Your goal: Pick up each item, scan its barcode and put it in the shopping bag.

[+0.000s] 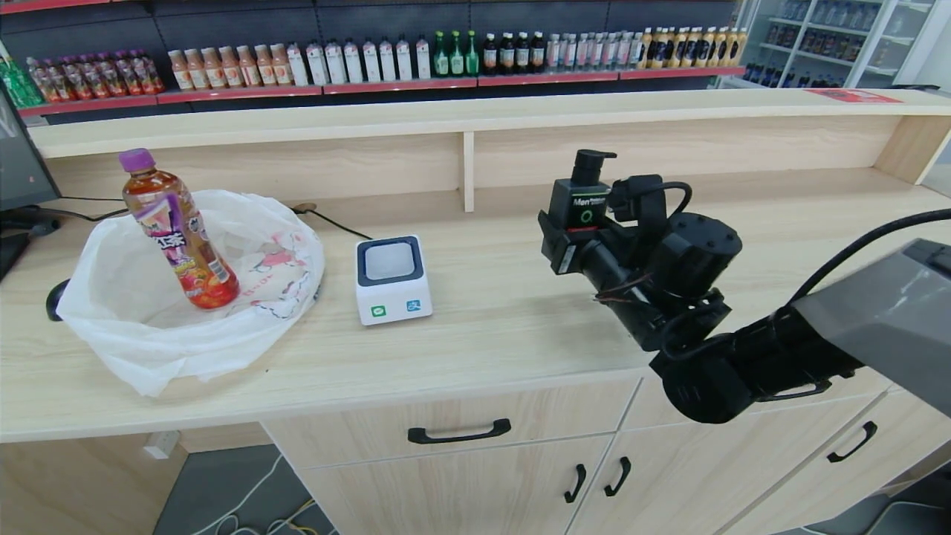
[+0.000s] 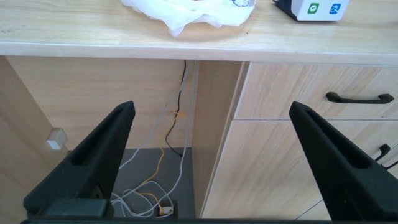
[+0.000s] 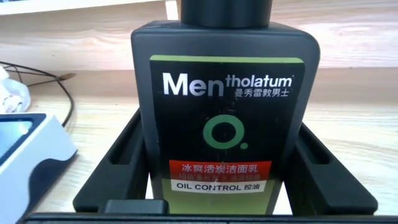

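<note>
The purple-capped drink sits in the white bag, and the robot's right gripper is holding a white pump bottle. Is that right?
Not quite. The pump bottle in the right gripper is black, not white; the right wrist view shows it. The purple-capped drink does sit in the white bag.

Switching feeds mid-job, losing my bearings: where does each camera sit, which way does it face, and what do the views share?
Head view: on the head, facing forward and down at the counter, shopping bag, purple-capped drink bottle and barcode scanner; shows the right end effector clamping a black pump bottle.
Left wrist view: just above counter height, facing the cabinet drawers; shows the open left end effector.
Right wrist view: right behind the pump bottle, facing the counter's back; shows its fingers.
Shared: barcode scanner in all three.
</note>
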Controlling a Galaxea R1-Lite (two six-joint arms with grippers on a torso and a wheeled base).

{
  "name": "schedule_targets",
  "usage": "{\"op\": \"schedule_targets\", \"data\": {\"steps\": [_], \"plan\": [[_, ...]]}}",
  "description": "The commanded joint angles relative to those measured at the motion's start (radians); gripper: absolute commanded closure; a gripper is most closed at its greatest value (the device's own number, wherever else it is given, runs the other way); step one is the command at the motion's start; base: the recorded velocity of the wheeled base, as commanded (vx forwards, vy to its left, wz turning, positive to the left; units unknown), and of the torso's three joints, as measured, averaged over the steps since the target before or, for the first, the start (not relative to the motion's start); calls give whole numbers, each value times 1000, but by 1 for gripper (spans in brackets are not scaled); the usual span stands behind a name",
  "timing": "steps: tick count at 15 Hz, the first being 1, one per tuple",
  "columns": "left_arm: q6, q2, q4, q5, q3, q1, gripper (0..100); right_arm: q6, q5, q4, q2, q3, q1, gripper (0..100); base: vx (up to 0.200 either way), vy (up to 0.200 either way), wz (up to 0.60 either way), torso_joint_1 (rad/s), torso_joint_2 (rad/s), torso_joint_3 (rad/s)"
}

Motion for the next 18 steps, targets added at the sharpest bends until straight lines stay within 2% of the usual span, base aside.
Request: {"op": "schedule_targets", "data": {"steps": [1, 5, 9, 14, 18], "plan": [[0, 0, 0, 1, 0, 1, 0, -1, 0, 0, -106, 78, 25, 100, 0, 0, 0, 0, 0, 0], [0, 0, 0, 1, 0, 1, 0, 45, 3, -39, -277, 348, 69, 100, 0, 0, 0, 0, 0, 0], [0, 0, 0, 1, 0, 1, 0, 92, 14, -157, -349, 515, 74, 100, 0, 0, 0, 0, 0, 0], [0, 0, 0, 1, 0, 1, 0, 178, 99, -177, -382, 574, 77, 100, 0, 0, 0, 0, 0, 0], [0, 0, 0, 1, 0, 1, 0, 295, 228, -252, -388, 618, 79, 100, 0, 0, 0, 0, 0, 0]]}}
